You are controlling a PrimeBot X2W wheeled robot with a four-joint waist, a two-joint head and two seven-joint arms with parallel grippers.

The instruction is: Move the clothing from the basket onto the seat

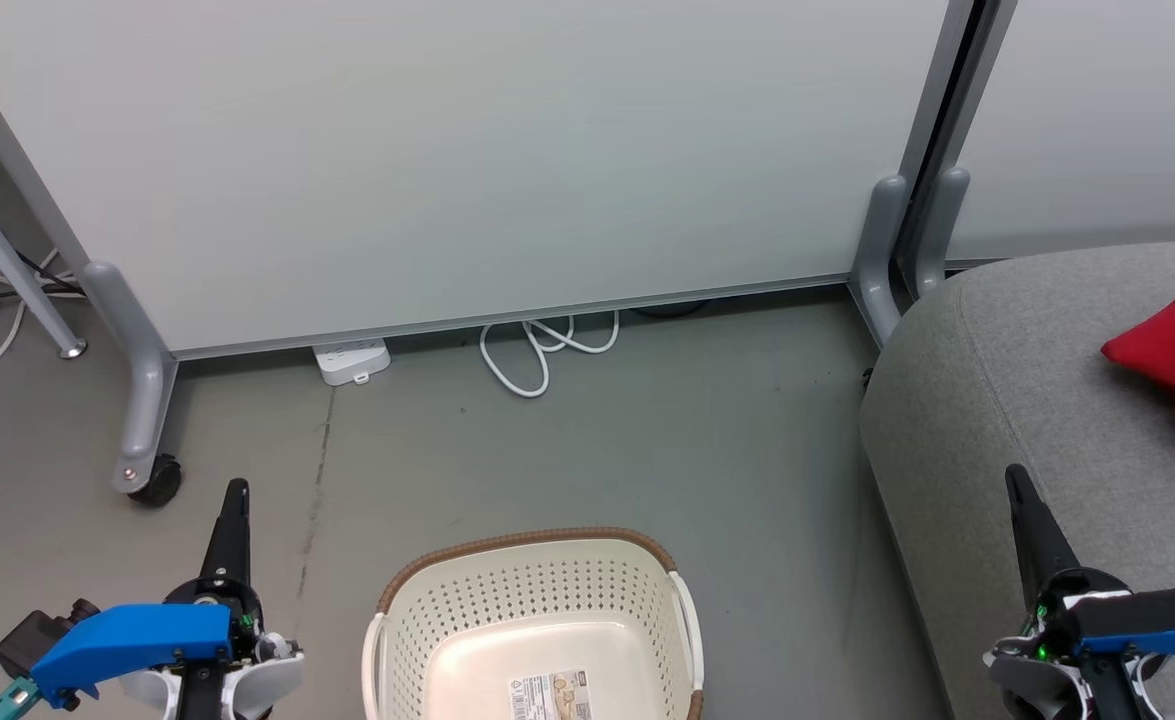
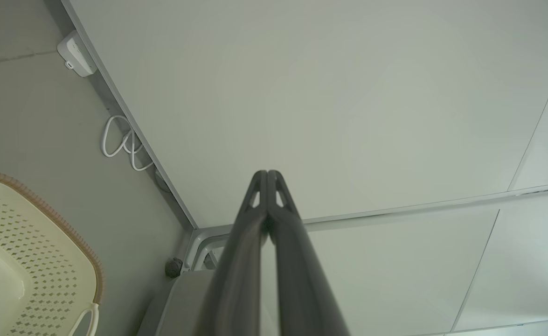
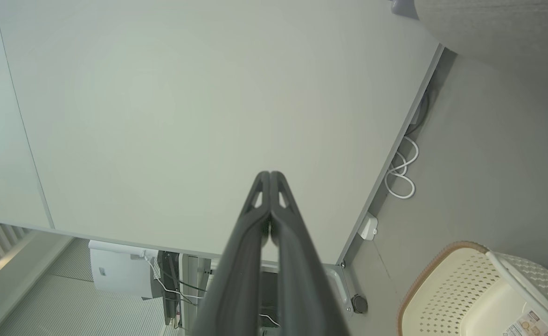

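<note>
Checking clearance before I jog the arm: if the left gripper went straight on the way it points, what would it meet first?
Most likely the large pale grey-white partition panel: in the left wrist view the shut left gripper aims at its face, nothing between. Depth is unclear.

basket: oval, cream-white plastic, walls pierced with rows of small holes, brown woven-look rim, white handles on both sides.
basket pose: upright, opening facing up, cut off by the bottom edge of the head view.
basket inside: smooth pale bottom in plain sight, with a barcode sticker lying flat on it.
seat: large grey fabric cushion with a rounded corner and a stitched seam; right of the basket, apart from it.
clothing: bright red soft fabric with a bit of white at its right side, lying crumpled on the seat, well right of the basket, partly cut off by the view's edge.
garment count: cannot tell.
</note>
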